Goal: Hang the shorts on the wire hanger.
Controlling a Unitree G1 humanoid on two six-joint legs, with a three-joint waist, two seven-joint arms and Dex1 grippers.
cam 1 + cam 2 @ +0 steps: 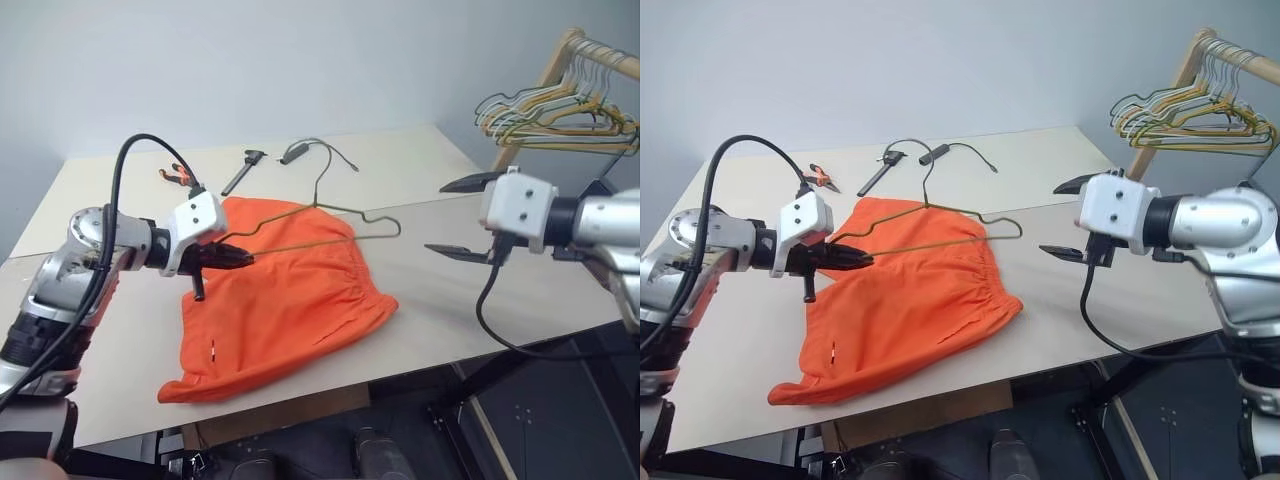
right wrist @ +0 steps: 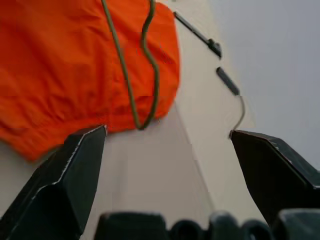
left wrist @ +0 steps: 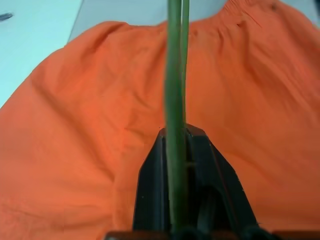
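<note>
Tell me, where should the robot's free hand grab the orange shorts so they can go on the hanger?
Probably the gathered waistband of the shorts, coming in from the robot's right, where the open right gripper hovers. That edge lies flat nearest it, just below the free end of the wire hanger, whose other end the left gripper pinches.

Your left arm reaches in from the left edge of the frame, its left gripper at centre-left, pinched closed on the wire hanger. Your right arm comes in from the right edge; its right gripper points leftward, fingers spread wide and holding nothing.
</note>
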